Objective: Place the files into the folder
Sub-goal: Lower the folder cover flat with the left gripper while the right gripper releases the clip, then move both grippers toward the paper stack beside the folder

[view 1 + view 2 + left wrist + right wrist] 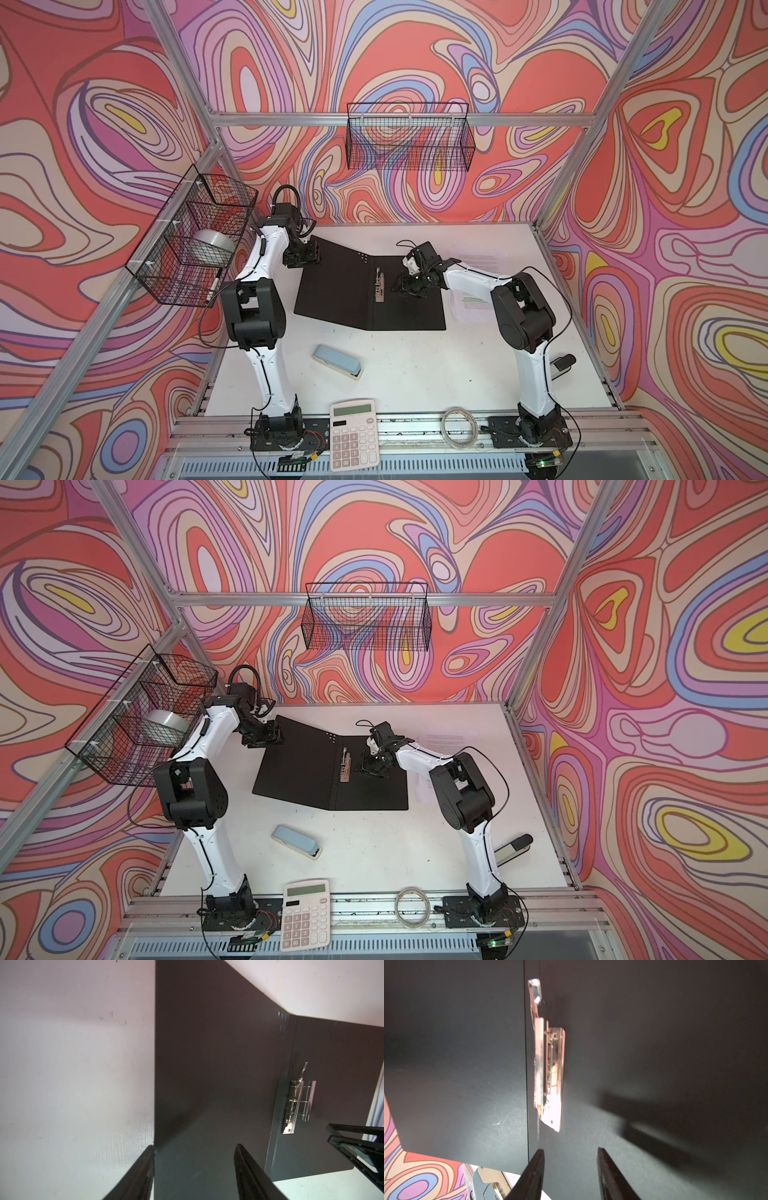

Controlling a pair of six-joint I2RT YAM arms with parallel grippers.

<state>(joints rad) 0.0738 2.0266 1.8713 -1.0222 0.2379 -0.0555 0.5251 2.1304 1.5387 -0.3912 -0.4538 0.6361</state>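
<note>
place: robot lab cell | signs: aluminium frame (291, 119), swirl-printed backdrop (415, 50), two bench-mounted arms (268, 378)

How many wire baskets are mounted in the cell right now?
2. The left wire basket hangs on the left frame rail, holding a whitish bowl; the back wire basket hangs on the rear rail. None appears hidden.

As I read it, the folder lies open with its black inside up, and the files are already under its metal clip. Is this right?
Not entirely. The folder does lie open with its black inside up, but the files are not under its metal clip: they lie on the table beside the folder. Both top views show this.
</note>
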